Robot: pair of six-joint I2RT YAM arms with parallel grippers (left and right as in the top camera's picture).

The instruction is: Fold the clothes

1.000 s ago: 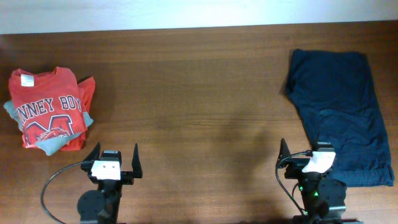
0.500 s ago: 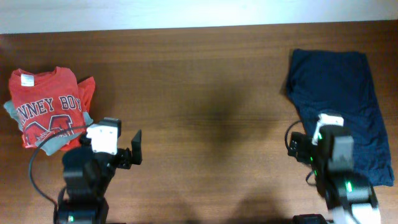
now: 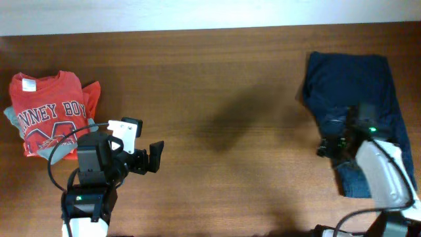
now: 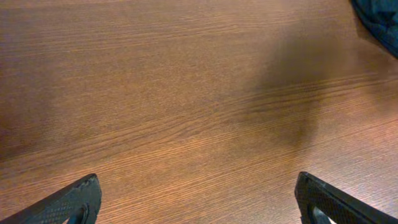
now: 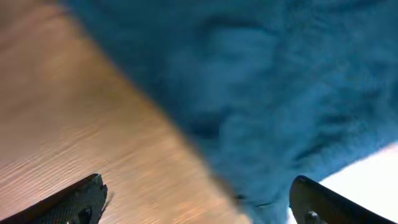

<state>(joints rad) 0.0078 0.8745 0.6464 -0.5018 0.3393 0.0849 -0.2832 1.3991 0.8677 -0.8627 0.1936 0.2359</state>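
The clothes, a plain dark navy garment (image 3: pixel 355 85), lie spread flat at the right of the table. My right gripper (image 3: pixel 331 143) hovers over their left edge, about halfway down, and it is open and empty. In the right wrist view the navy fabric (image 5: pixel 249 81) is blurred and fills the upper right, with my open fingers (image 5: pixel 199 202) spanning its edge and bare wood. My left gripper (image 3: pixel 152 158) is open and empty over bare wood at the left. In the left wrist view the fingers (image 4: pixel 199 205) are wide apart, and a corner of the navy garment (image 4: pixel 380 17) shows at top right.
A folded red T-shirt with white lettering (image 3: pixel 52 108) lies at the far left on a grey garment (image 3: pixel 56 153). The brown wooden table (image 3: pixel 217 85) stretches between the two piles. A pale wall strip runs along the far edge.
The left gripper moved forward and right, turning to point right. The right gripper moved down over the navy garment's left edge.
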